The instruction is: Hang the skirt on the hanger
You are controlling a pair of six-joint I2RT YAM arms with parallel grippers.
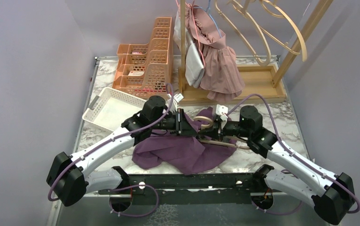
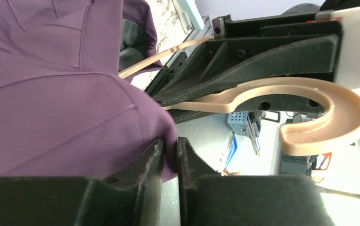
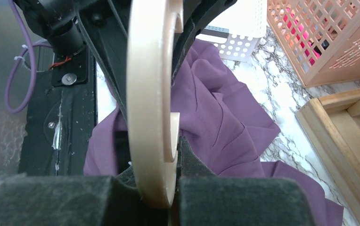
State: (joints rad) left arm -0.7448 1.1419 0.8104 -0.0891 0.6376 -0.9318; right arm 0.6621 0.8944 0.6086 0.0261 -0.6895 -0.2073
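Observation:
The purple skirt (image 1: 183, 151) lies bunched on the marble table between the two arms. My left gripper (image 1: 187, 123) is shut on a fold of the skirt (image 2: 65, 94), the cloth pinched between its fingers (image 2: 155, 155). My right gripper (image 1: 214, 129) is shut on the hook of the beige hanger (image 3: 152, 94), held upright above the skirt (image 3: 225, 117). The hanger hook (image 2: 319, 110) shows right in front of my left gripper, with a thin hanger arm (image 2: 164, 54) running behind the cloth. The hanger's bar (image 1: 218, 142) lies across the skirt.
A white perforated basket (image 1: 110, 107) sits at the left, peach tiered baskets (image 1: 147, 61) behind it. A wooden clothes rack (image 1: 253, 80) with hanging pink and white garments (image 1: 216, 56) stands at the back. A black rail (image 1: 183, 181) runs along the near edge.

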